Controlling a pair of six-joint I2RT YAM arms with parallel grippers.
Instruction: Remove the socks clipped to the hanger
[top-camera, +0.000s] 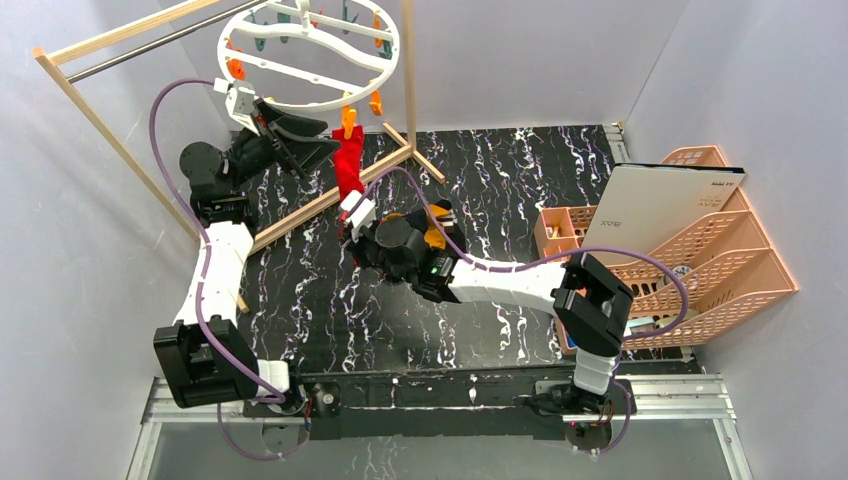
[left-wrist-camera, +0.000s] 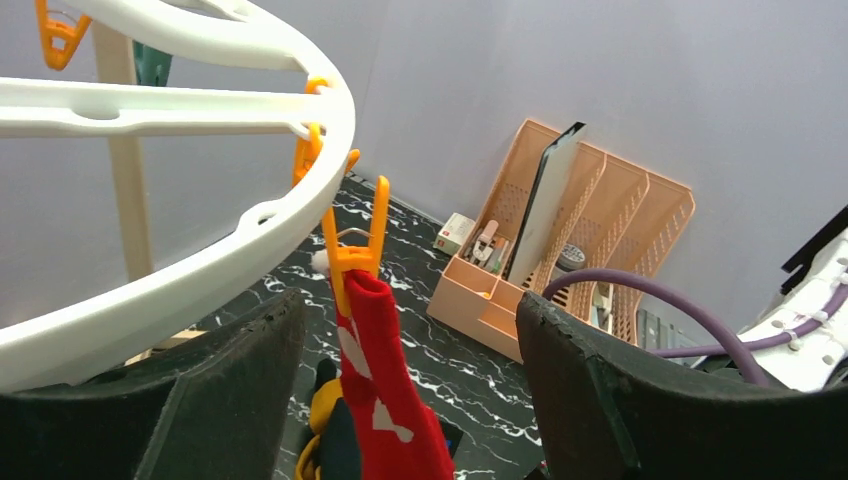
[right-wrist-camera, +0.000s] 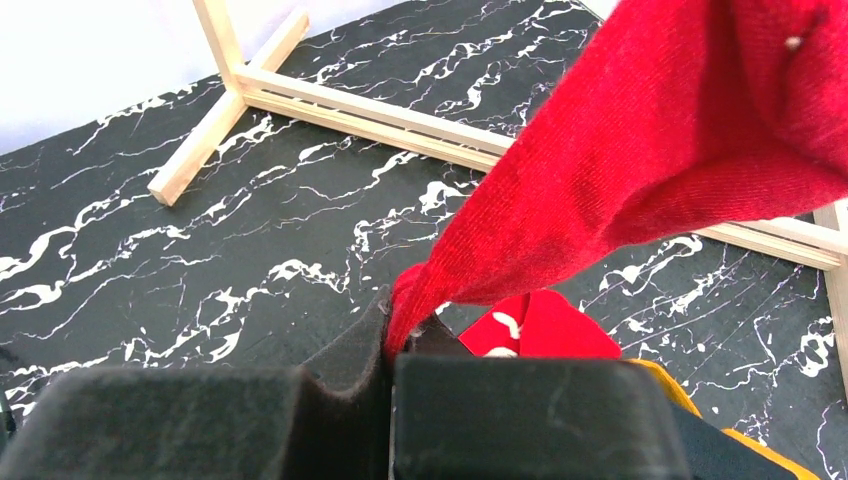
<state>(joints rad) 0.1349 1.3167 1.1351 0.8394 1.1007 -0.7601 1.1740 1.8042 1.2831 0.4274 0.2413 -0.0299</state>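
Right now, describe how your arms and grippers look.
Both arms are white links with black joint housings: left arm, right arm. A purple cable loops along each. The left gripper and right gripper have broad, black, foam-like fingers.

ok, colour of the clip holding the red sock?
Orange: clip on the sock shows best in left wrist view.

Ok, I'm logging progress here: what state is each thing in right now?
red sock: top in the orange clip, bottom end pinched
orange clip: closed on the sock
hanger: hanging over the table
left pincer: open, empty, beside the clip
right pincer: shut on the red sock
loose socks: unclipped, heaped on the table
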